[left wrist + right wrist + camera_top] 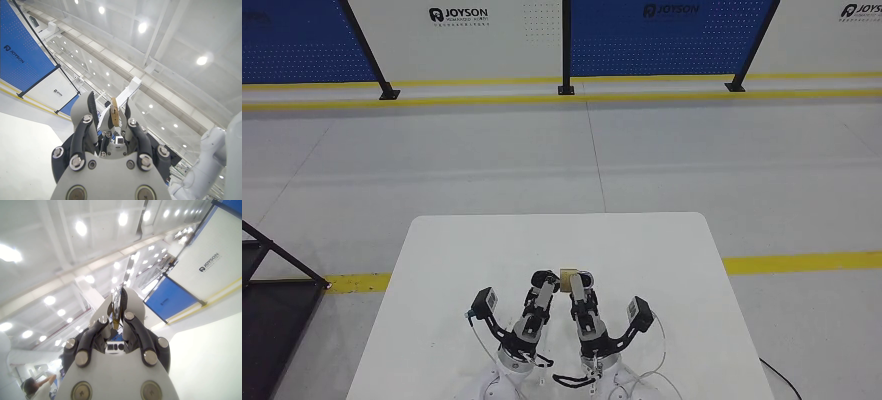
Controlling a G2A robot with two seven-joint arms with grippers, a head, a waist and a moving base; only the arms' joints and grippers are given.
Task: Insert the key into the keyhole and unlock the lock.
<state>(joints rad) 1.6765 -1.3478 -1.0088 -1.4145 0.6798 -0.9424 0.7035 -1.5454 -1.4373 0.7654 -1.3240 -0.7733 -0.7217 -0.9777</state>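
Roughly, little progress was shown above the white table (662, 250). The right gripper (119, 295) was seen clamped tight on the lock (114, 113), which was held off the table, between the two arms. The left gripper (110, 98) was spread wide with nothing in it, aimed at the lock's brass edge. Whether a key was seated in the keyhole could not be told, so insertion and turning were judged not yet done.

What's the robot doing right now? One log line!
right gripper shut on lock | left gripper open by it | both above table
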